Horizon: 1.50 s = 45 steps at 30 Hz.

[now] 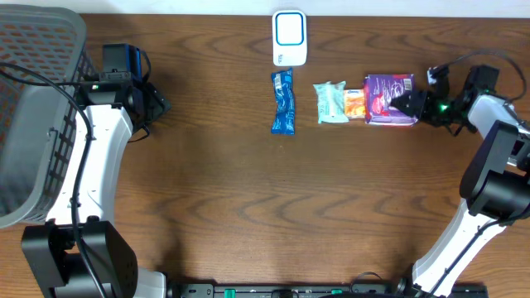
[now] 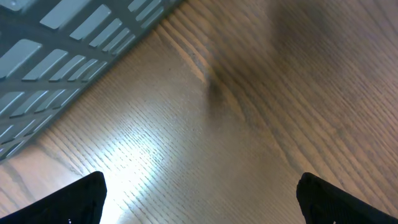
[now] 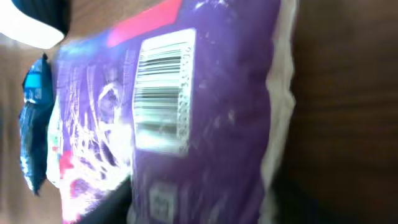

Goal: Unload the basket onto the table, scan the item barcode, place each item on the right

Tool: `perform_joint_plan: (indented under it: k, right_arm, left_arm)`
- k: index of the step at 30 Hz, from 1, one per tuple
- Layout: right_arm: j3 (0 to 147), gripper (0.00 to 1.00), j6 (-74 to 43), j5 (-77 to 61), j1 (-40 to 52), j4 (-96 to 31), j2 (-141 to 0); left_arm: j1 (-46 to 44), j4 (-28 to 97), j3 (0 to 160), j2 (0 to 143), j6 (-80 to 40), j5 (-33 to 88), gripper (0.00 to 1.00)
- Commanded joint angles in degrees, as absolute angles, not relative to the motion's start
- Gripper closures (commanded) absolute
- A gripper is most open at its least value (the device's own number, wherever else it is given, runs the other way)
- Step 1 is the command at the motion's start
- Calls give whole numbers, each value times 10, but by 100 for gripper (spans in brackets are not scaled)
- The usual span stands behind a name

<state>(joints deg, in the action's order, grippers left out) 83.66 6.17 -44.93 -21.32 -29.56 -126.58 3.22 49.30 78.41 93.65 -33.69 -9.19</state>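
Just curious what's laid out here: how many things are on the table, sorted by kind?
Snack packets: 4 (blue, pale green, orange, purple)
White scanner: 1
Grey basket: 1
Total: 6

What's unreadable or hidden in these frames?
- Right fingers: overhead, right gripper sits over the purple pack; grip unclear.
- Purple pack: right wrist view, too close; cut off by edges, print blurred.
- Basket: overhead, cropped at left edge.
- Orange pack: print too small to read.
- Scanner: face too small.
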Motion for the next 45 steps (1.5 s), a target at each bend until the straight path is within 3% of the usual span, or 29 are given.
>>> perform_joint_plan:
  k: [1,10,20,24,27,35,38,41,44,45]
  right_arm:
    - [809,99,51,-453,-209,-302,-1277]
    - [863,99,16,-390,-206,-352,-1228]
    - [904,99,-112,216,-113,-417,-1074]
    - [899,99,-143,466,-57,-422,-1073]
    - [885,99,-146,568,-25,-405,-1095]
    - [881,99,-146,583,10,-408,-1202]
    - [881,94,-146,577,39,-412,-1220]
    - [881,80,-146,540,70,-406,-1222]
    - [881,55,-146,468,96,-386,-1222]
    - [881,54,-146,437,102,-380,-1222]
  left_arm:
    - [34,495,784,939,-344,-99,2]
    - [34,495,784,939,-344,-99,2]
    - [34,495,784,939,-344,-99,2]
    - [34,495,784,939,-344,-99,2]
    - [34,495,784,939,-344,-99,2]
    - [34,495,784,939,-344,-99,2]
    - [34,495,784,939,-344,-99,2]
    - [34,495,784,939,-344,-99,2]
    - [34,495,784,939,-344,-99,2]
    - [34,495,784,939,-344,-99,2]
